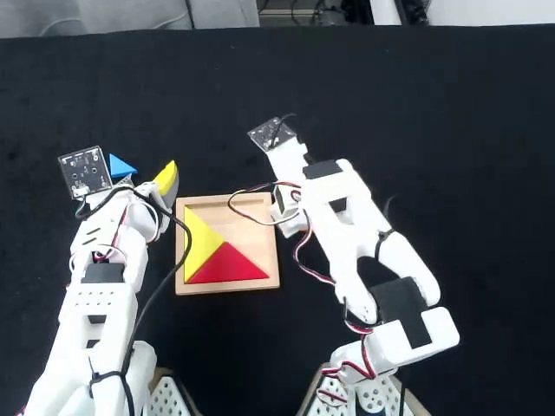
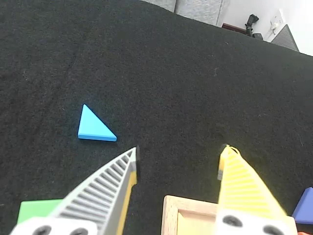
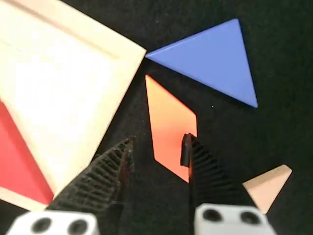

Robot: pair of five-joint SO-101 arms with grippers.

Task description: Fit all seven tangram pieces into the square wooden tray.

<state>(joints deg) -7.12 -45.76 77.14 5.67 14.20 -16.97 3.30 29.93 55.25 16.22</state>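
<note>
the right gripper (image 3: pixel 156 149) hangs with its jaws spread and empty. one finger is over the near edge of the flat orange parallelogram piece (image 3: pixel 171 125). the other is over the black cloth (image 3: pixel 138 115) between that piece and the square wooden tray (image 3: pixel 124 61). whether either tip touches down is hard to tell. close by lies a small tan triangle piece (image 3: pixel 270 183), and farther off a large dark blue triangle piece (image 3: pixel 210 58). the tray holds a big yellow triangle (image 1: pixel 201 238) and a big red triangle (image 1: pixel 230 264). the left gripper (image 2: pixel 178 159), also spread and empty, sits by the tray's corner. a small light blue triangle piece (image 2: pixel 95 127) lies beyond it. closing with a finger atop the thin parallelogram would likely skid it into the rim rather than grip it.
</note>
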